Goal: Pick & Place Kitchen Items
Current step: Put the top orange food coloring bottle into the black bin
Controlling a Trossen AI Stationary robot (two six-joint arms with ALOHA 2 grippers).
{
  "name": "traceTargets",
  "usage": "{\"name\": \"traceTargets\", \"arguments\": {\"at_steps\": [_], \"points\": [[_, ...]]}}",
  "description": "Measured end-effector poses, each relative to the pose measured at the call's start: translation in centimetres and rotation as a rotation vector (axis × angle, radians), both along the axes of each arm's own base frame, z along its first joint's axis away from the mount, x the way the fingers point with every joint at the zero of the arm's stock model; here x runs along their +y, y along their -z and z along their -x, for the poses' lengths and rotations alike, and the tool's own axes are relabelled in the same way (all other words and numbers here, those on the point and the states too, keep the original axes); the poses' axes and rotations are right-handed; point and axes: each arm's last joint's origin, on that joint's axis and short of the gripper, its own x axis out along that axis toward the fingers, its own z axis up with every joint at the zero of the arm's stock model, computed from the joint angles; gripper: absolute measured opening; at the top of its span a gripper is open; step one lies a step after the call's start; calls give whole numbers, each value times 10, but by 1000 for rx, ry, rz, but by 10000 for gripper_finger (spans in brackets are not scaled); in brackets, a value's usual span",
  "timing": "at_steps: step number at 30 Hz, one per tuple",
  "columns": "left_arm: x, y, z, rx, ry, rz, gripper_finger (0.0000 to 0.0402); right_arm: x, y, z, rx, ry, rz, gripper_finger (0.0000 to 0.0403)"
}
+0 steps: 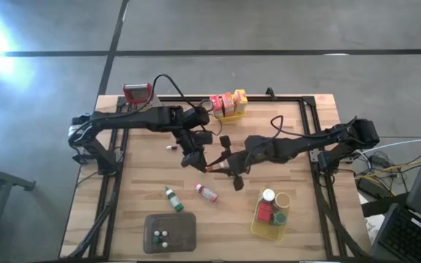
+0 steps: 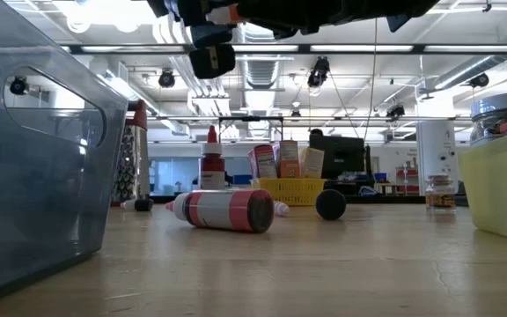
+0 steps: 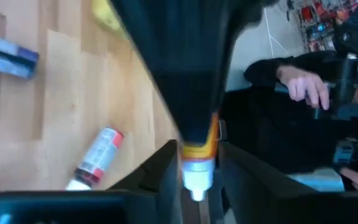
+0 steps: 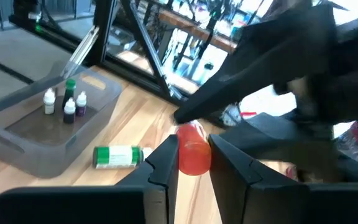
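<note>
A small orange bottle with a white cap (image 3: 196,177) hangs in mid-air over the table's middle (image 1: 212,169), between my two grippers. My right gripper (image 4: 194,146) comes from the table's right and is shut on the bottle's orange body. My left gripper (image 3: 196,155) comes from the left. It is open, with a finger close on either side of the bottle's white cap end and a narrow dark gap beside the cap. On the table lie a red-and-white bottle (image 1: 206,192) and a green-and-white bottle (image 1: 172,199), each on its side. My right gripper pinches the bottle's orange body (image 4: 194,160) between its two fingers. The fingers come roughly level from the table's right. The bottle is lifted clear of the table, and its white cap end points toward my left gripper.
A grey tray (image 1: 188,237) with tiny bottles stands at the near edge. A yellow basket (image 1: 258,228) with jars is at the near right, and another (image 1: 229,115) with small boxes is at the far middle. The red-handled grater (image 1: 137,92) stands far left. A person's hand (image 3: 303,87) shows beyond the table.
</note>
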Motion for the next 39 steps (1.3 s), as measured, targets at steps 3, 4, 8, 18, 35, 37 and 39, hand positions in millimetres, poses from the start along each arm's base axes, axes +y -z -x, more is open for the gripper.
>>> {"name": "traceTargets", "arguments": {"at_steps": [3, 4, 8, 18, 35, 37, 39], "points": [[1, 0, 1, 16, -9, -7, 170, 0, 0, 2, 20, 2, -9, 74], [1, 0, 1, 14, -9, -9, 185, 0, -1, 4, 30, 3, -10, 73], [5, -2, 7, 14, -3, -15, 233, -1, -3, 10, 75, 7, -7, 65], [12, -30, 36, -183, -163, -397, 241, -5, -10, 38, 117, 104, -3, 69], [-6, 44, 47, -1123, -429, -549, 238, -15, -23, 121, -242, 166, -88, 66], [-8, 49, 39, -1122, -437, -589, 238, -16, -22, 126, -265, 167, -92, 65], [-11, 49, 30, -1127, -419, -628, 238, -16, -22, 128, -276, 167, -95, 70]]}}
